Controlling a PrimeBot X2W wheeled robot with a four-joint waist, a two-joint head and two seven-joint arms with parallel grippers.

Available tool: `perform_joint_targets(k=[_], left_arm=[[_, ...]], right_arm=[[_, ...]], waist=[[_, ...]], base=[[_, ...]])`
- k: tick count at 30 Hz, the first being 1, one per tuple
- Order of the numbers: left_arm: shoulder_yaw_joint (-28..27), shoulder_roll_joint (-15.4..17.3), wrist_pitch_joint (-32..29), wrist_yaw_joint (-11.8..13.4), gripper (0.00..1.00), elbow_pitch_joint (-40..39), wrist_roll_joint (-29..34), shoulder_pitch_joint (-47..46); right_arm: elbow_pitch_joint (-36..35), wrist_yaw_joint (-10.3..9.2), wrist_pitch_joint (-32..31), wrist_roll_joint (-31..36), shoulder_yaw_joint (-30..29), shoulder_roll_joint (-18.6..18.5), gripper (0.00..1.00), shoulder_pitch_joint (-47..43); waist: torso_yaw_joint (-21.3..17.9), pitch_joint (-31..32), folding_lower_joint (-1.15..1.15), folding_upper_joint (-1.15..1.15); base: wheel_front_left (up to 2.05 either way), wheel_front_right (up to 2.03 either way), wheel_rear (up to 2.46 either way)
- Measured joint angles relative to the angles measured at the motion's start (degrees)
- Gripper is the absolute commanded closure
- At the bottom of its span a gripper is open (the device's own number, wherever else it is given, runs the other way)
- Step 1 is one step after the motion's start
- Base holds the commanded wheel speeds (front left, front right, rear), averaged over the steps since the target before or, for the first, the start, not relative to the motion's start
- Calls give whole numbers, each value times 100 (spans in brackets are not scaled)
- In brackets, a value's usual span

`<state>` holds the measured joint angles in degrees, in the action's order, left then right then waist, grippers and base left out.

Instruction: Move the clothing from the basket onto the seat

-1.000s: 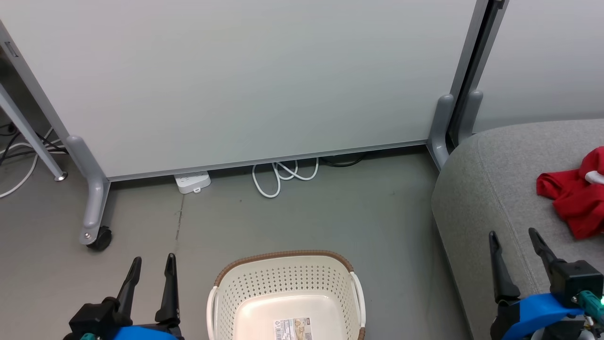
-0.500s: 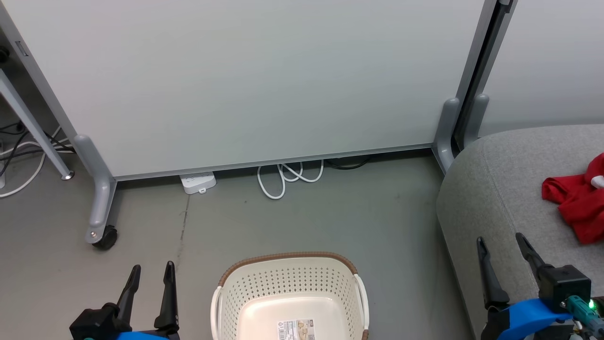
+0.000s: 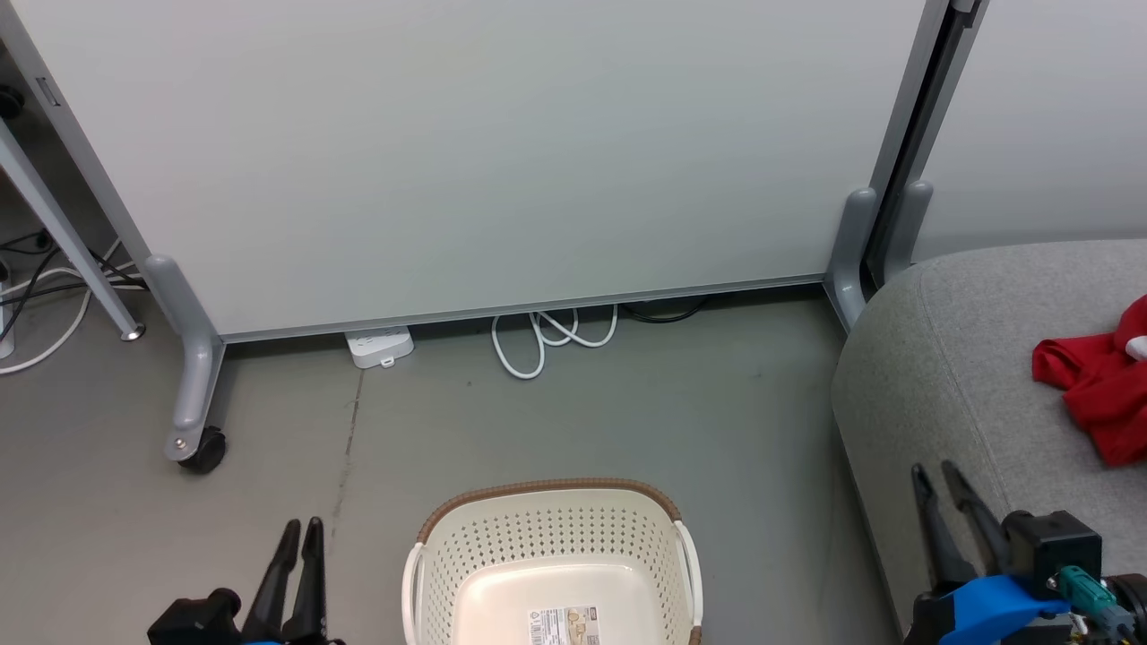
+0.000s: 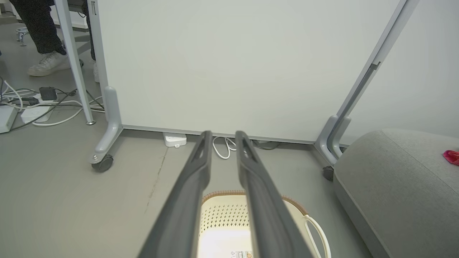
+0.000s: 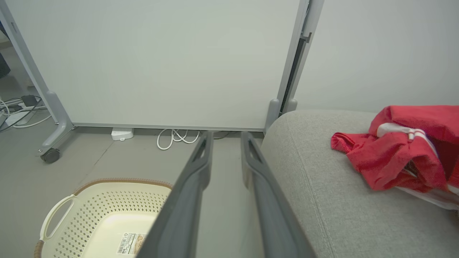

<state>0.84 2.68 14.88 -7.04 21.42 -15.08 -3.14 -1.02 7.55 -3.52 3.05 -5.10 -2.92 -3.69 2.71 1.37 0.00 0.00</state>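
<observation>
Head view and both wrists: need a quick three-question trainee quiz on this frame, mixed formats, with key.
1. True or false: the basket has garments in it.
2. Where does the red clothing lie? A: in the basket. B: on the seat. C: draped over the basket's rim.
3. Short answer: what lies flat on the basket's bottom?

Key:
1. False: its bottom is bare of fabric.
2. B.
3. A printed label.
</observation>
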Motion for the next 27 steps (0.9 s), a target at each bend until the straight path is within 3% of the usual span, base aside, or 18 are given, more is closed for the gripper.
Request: perform_joint_targets(k=[9,27], left_arm=[[-12,-109,-43,-1,100,435,-46,265],[-155,-105,-531,-2,100,203,-1805,226]], right_arm=[[532,1,-8,-76,-5,32,100,-20],[770,0,-62,-2240,-34,33,100,48]], waist=[[-2,-1,0,0],[-41,-23,0,0]], base=[[0,0,0],[0,0,0]])
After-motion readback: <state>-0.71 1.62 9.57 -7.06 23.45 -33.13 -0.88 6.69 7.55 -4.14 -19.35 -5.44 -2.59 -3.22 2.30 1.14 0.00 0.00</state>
